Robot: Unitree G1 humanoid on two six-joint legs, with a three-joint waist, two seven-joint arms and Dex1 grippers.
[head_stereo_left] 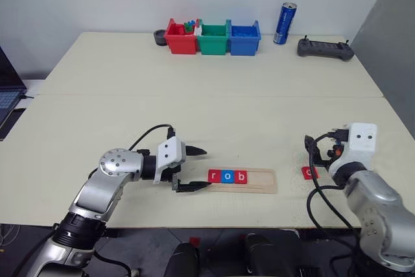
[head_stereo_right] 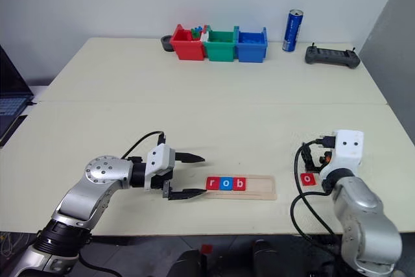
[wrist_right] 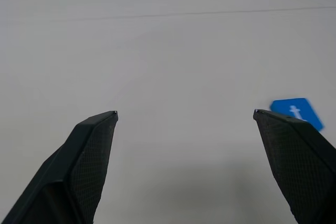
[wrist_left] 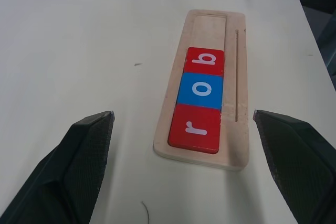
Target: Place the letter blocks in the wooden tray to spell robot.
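Three letter blocks sit in the wooden tray (head_stereo_left: 243, 180), spelling "rob".

The red r block (head_stereo_left: 214, 176), blue o block (head_stereo_left: 227, 176) and red b block (head_stereo_left: 240, 177) lie side by side at the tray's left end, low in the centre of the frame. The left gripper (head_stereo_left: 194, 168) sits just left of the tray, fingers spread wide and empty. A red o block (head_stereo_right: 308, 178) lies on the table (head_stereo_left: 207, 95) right of the tray, beside the right gripper (wrist_right: 185, 114), also wide and empty, with a blue t block (wrist_right: 295, 112) near one finger.
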